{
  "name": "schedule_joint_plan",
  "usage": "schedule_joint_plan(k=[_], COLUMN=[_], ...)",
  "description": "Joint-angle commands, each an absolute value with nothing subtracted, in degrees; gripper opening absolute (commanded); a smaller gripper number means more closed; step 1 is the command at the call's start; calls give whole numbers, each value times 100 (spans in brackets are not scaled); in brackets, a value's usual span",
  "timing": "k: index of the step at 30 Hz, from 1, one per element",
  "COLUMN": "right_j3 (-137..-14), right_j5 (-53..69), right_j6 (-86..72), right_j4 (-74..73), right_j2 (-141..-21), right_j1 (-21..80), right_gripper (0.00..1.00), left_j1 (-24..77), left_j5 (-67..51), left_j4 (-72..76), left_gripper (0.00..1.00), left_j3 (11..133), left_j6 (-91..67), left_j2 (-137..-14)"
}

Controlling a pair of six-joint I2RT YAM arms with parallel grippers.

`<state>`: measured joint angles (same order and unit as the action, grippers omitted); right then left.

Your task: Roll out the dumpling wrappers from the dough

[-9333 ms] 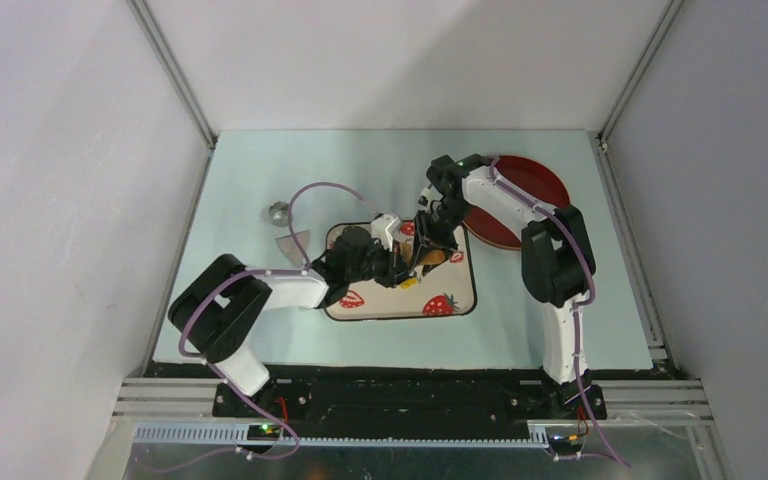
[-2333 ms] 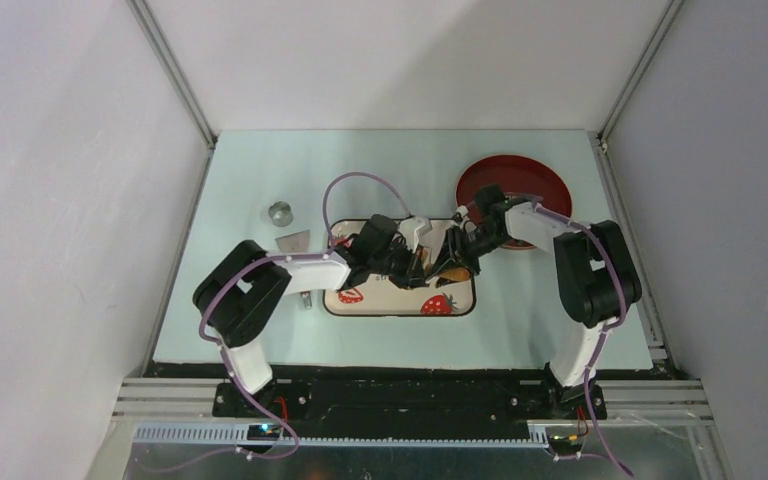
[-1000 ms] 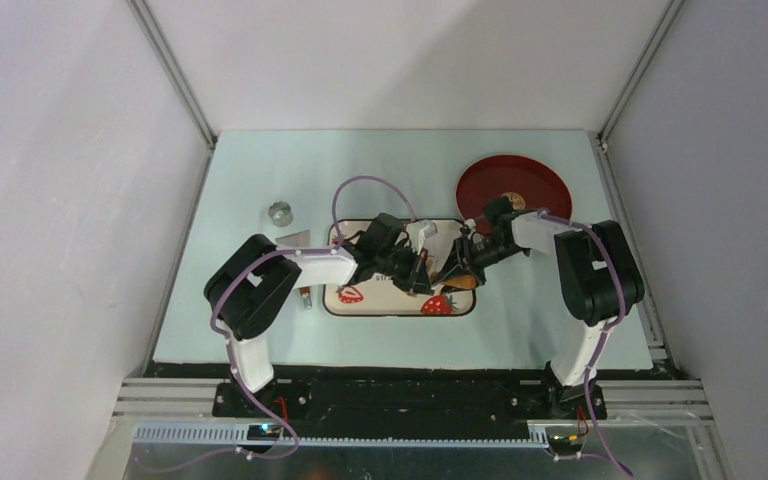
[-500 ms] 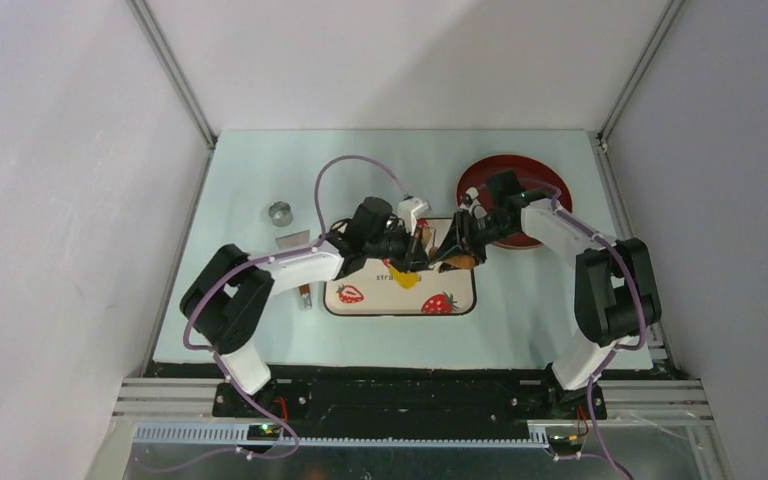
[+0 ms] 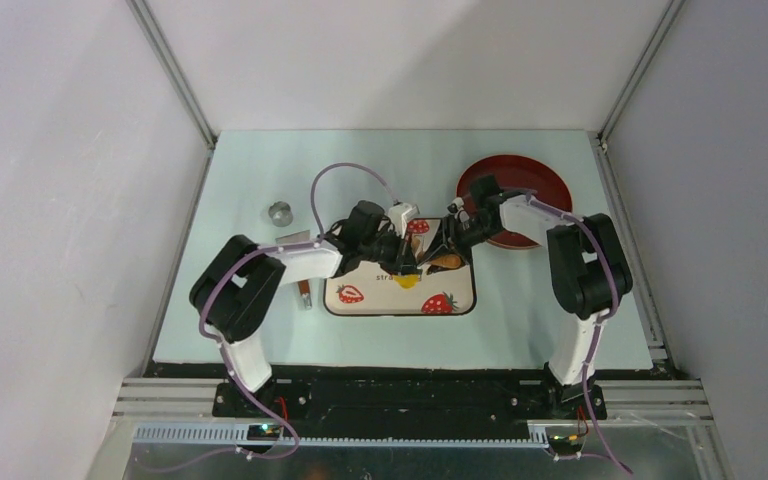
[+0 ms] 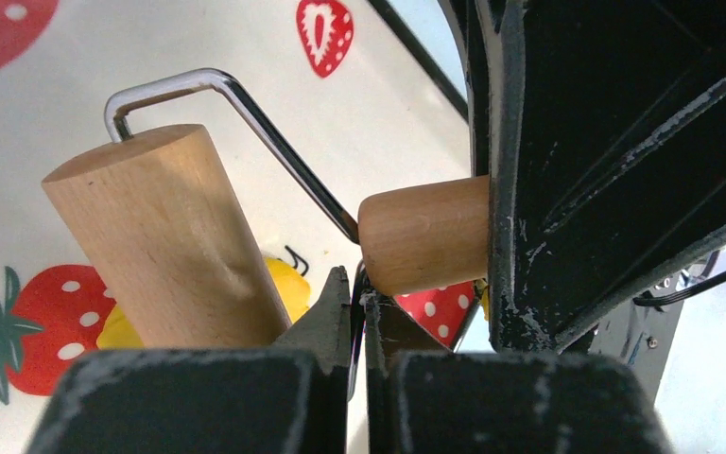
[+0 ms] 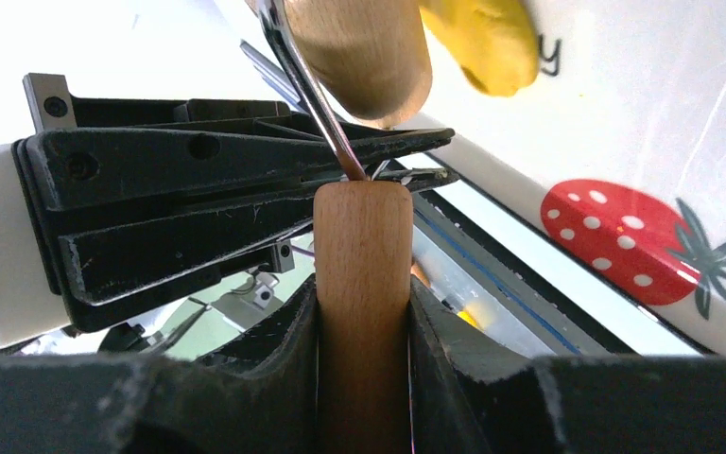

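Far to my left on the pale table [image 5: 240, 170] stands the small metal ring cutter [image 5: 280, 212], with a flat grey scraper [image 5: 293, 240] just nearer to me. My left arm reaches past them to the strawberry-print tray [image 5: 390, 302] in the middle.

My left pincer [image 6: 357, 295] is over the tray's far half. Its 2 fingers are pressed almost together on the thin wire bracket [image 6: 236, 99] of the roller [image 6: 165, 241]. From my left wrist I see the wire running down into the slit between the tips.

The roller's wooden drum is tilted over the tray. The dough [image 6: 285, 284], a bright-yellow lump, shows on both sides of the drum's lower end, low behind it. My fingers hide where they meet, so I cannot tell if drum and dough touch. From above, the dough lies on the tray near its middle, just on my side of both pincers.

Right of that, my right pincer [image 7: 361, 293] meets the left one tip to tip. Its 2 fingers are clamped on the roller's wooden handle [image 7: 363, 227], 1 on each side, with no gap.

Farthest right, the dark red plate [image 5: 535, 180] sits just beside the tray's far right corner, my right arm crossing its near edge.
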<state>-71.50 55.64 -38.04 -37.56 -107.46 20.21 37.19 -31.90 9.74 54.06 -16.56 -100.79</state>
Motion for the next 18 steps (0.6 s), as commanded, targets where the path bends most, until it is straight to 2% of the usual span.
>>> schedule_joint_plan(k=[1,12,18], right_j3=[-7291,-7286,-7334], right_j5=[5782,6341,6318], right_j6=[-4041,-4459,-4776], right_j4=[-3172,-2503,-2001], right_j2=[-11031,-11858,-11679], right_j1=[2206,2210,2287], right_gripper=[0,0,0], left_j1=[3726,3680,3613], left_j5=[-3285,-3242,-3237], left_j4=[1728,1591,1520], left_gripper=[0,0,0], left_j3=[5588,5693,5712], left_j6=[-2259,-2368,-2268], left_j2=[-10243,-10639,-10344])
